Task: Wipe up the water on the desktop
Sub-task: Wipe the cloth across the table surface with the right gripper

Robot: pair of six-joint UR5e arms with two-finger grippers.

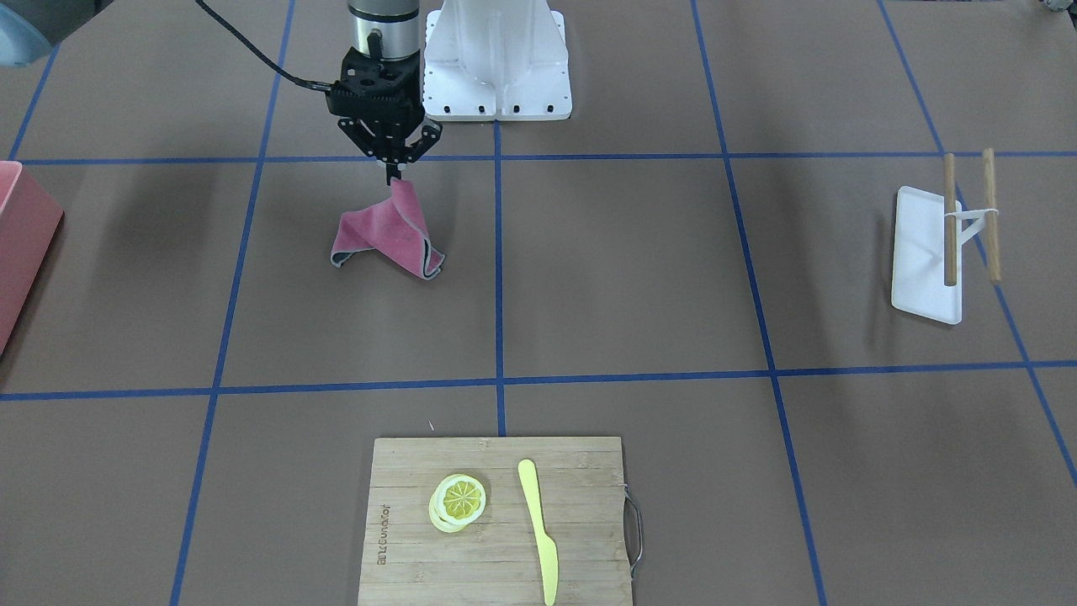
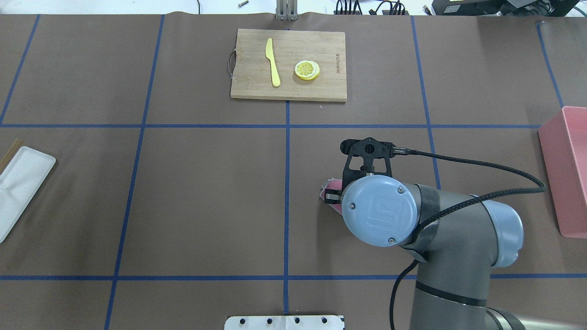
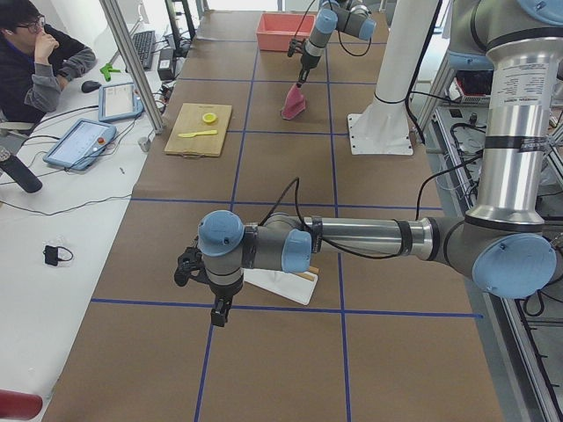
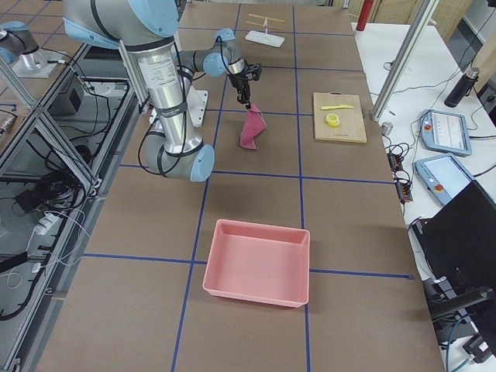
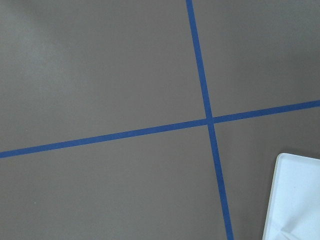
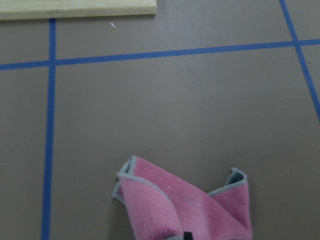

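A pink cloth (image 1: pixel 391 231) with grey edging hangs from my right gripper (image 1: pixel 394 172), which is shut on its top corner. The cloth's lower folds rest on the brown desktop (image 1: pixel 631 269). The right wrist view shows the cloth (image 6: pixel 185 210) bunched at the bottom of the picture. From overhead, the arm covers most of the cloth (image 2: pixel 331 189). I can make out no water on the desktop. My left gripper (image 3: pixel 218 315) hangs low over a blue tape crossing near a white tray; I cannot tell whether it is open or shut.
A bamboo cutting board (image 1: pixel 404 539) with a lemon slice (image 1: pixel 458 501) and a yellow knife (image 1: pixel 538 530) lies across the table. A pink bin (image 2: pixel 566 169) stands at my far right, a white tray (image 1: pixel 917 252) with wooden sticks at my left. A person (image 3: pixel 35 53) sits beside the table.
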